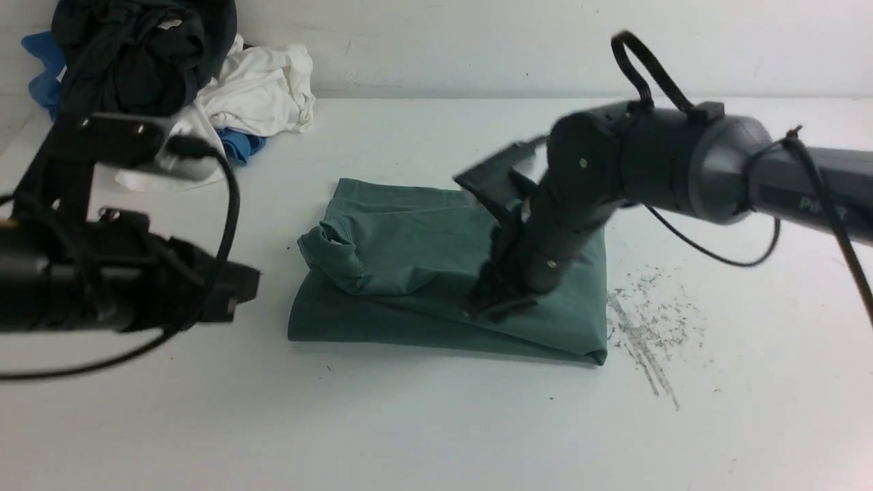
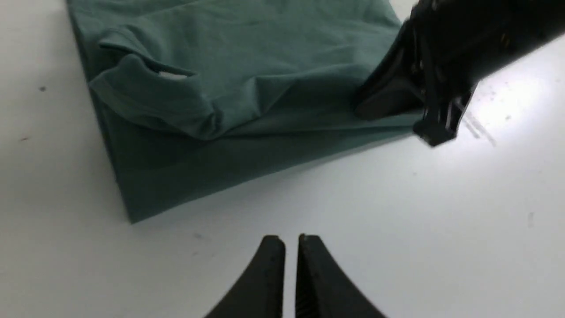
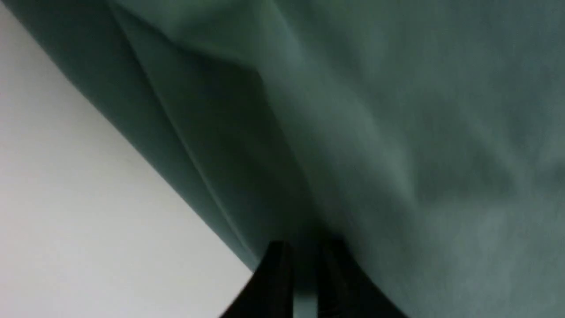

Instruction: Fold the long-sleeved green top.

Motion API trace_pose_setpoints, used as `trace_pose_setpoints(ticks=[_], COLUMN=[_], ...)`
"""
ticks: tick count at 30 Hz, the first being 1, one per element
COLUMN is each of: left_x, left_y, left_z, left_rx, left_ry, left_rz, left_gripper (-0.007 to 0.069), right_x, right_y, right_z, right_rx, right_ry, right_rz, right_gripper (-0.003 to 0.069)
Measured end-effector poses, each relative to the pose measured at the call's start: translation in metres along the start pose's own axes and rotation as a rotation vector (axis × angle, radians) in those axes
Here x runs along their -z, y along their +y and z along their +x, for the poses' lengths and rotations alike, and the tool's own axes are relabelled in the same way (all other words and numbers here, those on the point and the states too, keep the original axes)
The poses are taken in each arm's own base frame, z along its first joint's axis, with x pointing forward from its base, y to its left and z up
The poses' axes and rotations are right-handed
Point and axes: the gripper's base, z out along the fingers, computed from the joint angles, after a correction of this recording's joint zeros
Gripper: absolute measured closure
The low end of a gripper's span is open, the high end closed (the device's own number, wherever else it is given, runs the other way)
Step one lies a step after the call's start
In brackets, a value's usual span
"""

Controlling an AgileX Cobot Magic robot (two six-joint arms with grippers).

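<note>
The green long-sleeved top (image 1: 409, 273) lies folded into a thick rectangle at the middle of the white table (image 1: 436, 423), with a bunched cuff or neck part on its left side. It also shows in the left wrist view (image 2: 247, 66) and fills the right wrist view (image 3: 397, 132). My right gripper (image 1: 498, 305) points down onto the top near its front edge. Its jaws (image 3: 304, 247) stand nearly together, tips against the cloth, and I see no fold pinched between them. My left gripper (image 2: 290, 240) is shut and empty, held over bare table left of the top (image 1: 239, 290).
A pile of clothes sits at the back left corner: a black garment (image 1: 136, 48), a white one (image 1: 259, 88) and a blue one (image 1: 41, 68). Grey scuff marks (image 1: 648, 327) streak the table right of the top. A white wall closes the back.
</note>
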Motion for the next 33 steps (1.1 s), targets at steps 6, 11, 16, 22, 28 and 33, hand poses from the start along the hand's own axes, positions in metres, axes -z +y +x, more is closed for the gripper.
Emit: trace_pose_setpoints(ticks=[6, 11, 16, 22, 28, 33], left_x=[-0.049, -0.114, -0.189, -0.207, -0.167, -0.140], left_y=[0.007, 0.000, 0.012, 0.049, 0.077, 0.081], left_z=[-0.045, -0.057, -0.041, -0.016, -0.031, -0.047], left_rx=[0.045, -0.008, -0.058, -0.095, -0.019, 0.003], left_ry=[0.070, 0.126, 0.220, 0.380, 0.400, 0.326], left_rz=[0.126, 0.135, 0.066, -0.020, -0.101, -0.122], left_gripper=[0.0599, 0.0599, 0.0599, 0.0599, 0.0599, 0.0599], right_x=[-0.013, -0.011, 0.003, 0.008, 0.024, 0.061], right_y=[-0.027, -0.036, -0.034, -0.033, -0.028, -0.028], right_z=[0.024, 0.027, 0.028, 0.027, 0.021, -0.008], right_rx=[-0.105, -0.130, -0.118, -0.122, -0.152, -0.157], right_ry=[-0.037, -0.040, -0.023, -0.034, -0.029, -0.213], right_rz=[0.029, 0.035, 0.033, 0.030, -0.020, -0.031], right_gripper=[0.0671, 0.0672, 0.0672, 0.0673, 0.0673, 0.0673])
